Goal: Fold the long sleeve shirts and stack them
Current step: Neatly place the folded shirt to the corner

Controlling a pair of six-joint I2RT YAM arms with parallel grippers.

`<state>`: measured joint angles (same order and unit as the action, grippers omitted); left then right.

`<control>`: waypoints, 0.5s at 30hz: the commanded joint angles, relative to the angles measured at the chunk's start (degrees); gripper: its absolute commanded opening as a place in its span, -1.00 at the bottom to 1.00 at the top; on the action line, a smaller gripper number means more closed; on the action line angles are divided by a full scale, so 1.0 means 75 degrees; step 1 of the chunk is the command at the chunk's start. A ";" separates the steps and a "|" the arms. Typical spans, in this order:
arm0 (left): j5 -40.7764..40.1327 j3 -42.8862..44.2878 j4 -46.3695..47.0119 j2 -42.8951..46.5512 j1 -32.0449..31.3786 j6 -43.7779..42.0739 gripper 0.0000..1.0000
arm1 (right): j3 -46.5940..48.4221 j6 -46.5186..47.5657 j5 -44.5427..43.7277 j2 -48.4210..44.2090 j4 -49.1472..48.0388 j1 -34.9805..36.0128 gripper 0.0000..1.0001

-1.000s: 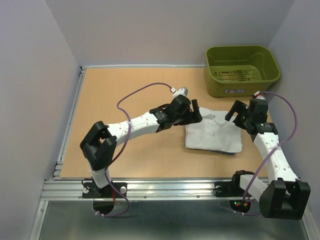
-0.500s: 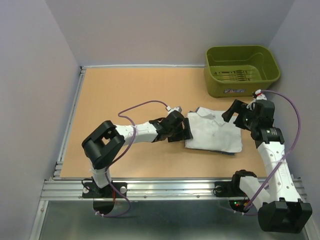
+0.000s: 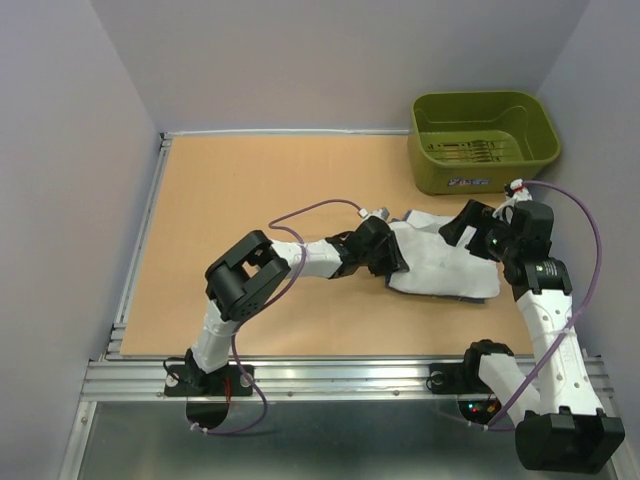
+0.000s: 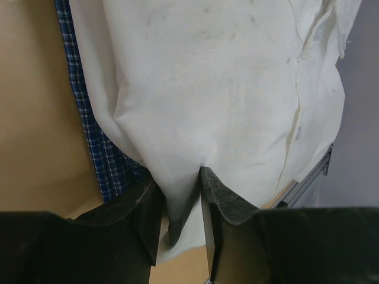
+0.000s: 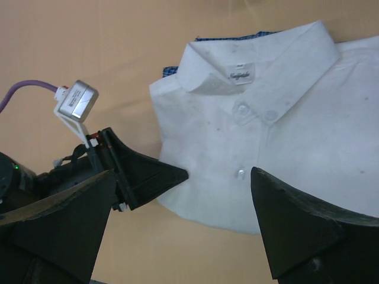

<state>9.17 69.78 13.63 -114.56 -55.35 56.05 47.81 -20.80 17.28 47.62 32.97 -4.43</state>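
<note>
White shirt (image 3: 445, 265) lies folded and buttoned, collar toward the far edge, on the right side of the table (image 3: 250, 190), about midway between the far right corner and the near one. Under it sits the blue checked shirt (image 4: 95, 130), only a strip showing along the white one's near side and a sliver behind the collar. So the stack looks made, and this reads as tidying or shifting it.

Left fingers (image 4: 222, 201) are pinched narrow on a tuck of white cloth at the stack's left edge. Whether any of the blue is caught in there too, I cannot tell. Right fingers (image 5: 296, 225) hang spread wide above the collar end, holding nothing and touching nothing.

How will it handle? Light, soft, limp cotton with no stiffness outside the collar and button strip. Drag one edge and the top layer should slide or bunch over the one below, undoing the fold. A better hold looks like both layers together at a folded edge, or two opposite edges at once, with the free right fingers taking the far side.

Close behind the stack, in the far right corner, stands the green bin (image 3: 545, 150), just beside the right arm's wrist. The two arms are also near each other over the cloth.
</note>
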 commanded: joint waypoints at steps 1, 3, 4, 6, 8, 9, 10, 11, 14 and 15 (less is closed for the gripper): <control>0.0172 0.1042 0.0842 -0.0392 -0.0272 0.0389 -0.19 | 0.0656 -0.0075 0.0262 -0.0103 -0.0107 0.0063 1.00; 0.0160 0.1663 0.0843 -0.0813 -0.0365 0.0366 -0.19 | 0.0668 -0.0121 0.0298 -0.0114 -0.0119 0.0063 1.00; 0.0160 0.1874 0.0843 -0.0966 -0.0389 0.0378 -0.19 | 0.0668 -0.0110 0.0309 -0.0126 -0.0119 0.0063 1.00; 0.0125 0.2437 0.0948 -0.1388 -0.0436 0.0587 -0.18 | 0.0668 -0.0122 0.0310 -0.0138 -0.0131 0.0063 1.00; 0.0148 0.2869 0.1158 -0.1785 -0.0483 0.0822 -0.17 | 0.0656 -0.0098 0.0310 -0.0161 -0.0142 0.0086 1.00; 0.0172 0.3011 0.1264 -0.1927 -0.0518 0.0928 -0.16 | 0.0656 -0.0110 0.0333 -0.0161 -0.0154 0.0086 1.00; 0.0195 0.3198 0.1346 -0.2079 -0.0588 0.1022 -0.15 | 0.0645 -0.0110 0.0321 -0.0184 -0.0166 0.0086 1.00; 0.0184 0.3560 0.1463 -0.2336 -0.0623 0.1208 -0.14 | 0.0645 -0.0110 0.0321 -0.0185 -0.0166 0.0098 1.00; 0.0021 0.4286 0.1710 -0.2816 -0.0775 0.1432 -0.11 | 0.0633 -0.0098 0.0286 -0.0243 -0.0177 0.0110 1.00; -0.0015 0.4499 0.1722 -0.2946 -0.0799 0.1479 -0.08 | 0.0621 -0.0075 0.0275 -0.0243 -0.0177 0.0121 1.00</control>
<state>10.00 96.12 21.02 -134.34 -59.75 63.75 48.95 -21.41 18.74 47.24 33.01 -4.05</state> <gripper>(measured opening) 0.442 0.998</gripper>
